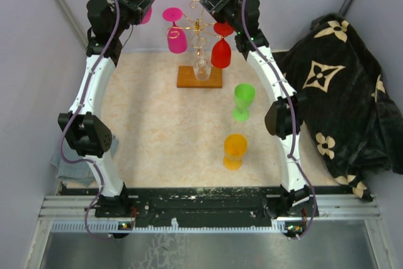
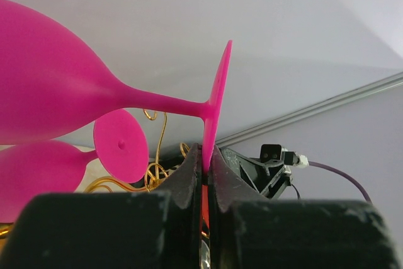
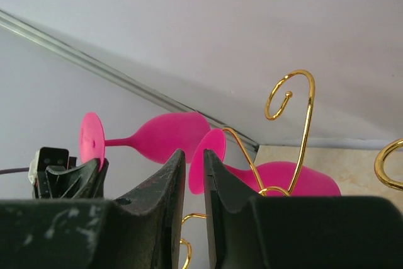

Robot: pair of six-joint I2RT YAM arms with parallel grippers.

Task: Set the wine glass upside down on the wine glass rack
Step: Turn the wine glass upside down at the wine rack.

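Pink and upside down in the air, the wine glass point(image 2: 56, 86) is carried at 11 o'clock above the worktop point(image 1: 157, 130), apart from the rack point(image 1: 197, 26), which stands at 12 o'clock. The rim of its foot is pinched edge-on by the left tool point(image 2: 204, 167), whose fingers are pressed together on it. On the rack, a second pink glass point(image 1: 176, 37) is already hung bowl-down at the post's 9 o'clock and a red glass point(image 1: 221, 51) at its 4 o'clock. The task is judged partly done: the carried glass has been turned foot-up but not yet slid into a scroll. A green glass point(image 1: 243, 100) at 2 o'clock and an orange glass point(image 1: 234, 150) at 4 o'clock are left on the worktop. The right tool point(image 3: 194, 162) is seen beside the rack's upper wires at 1 o'clock, its fingers parted by a narrow gap, with nothing seen between them.
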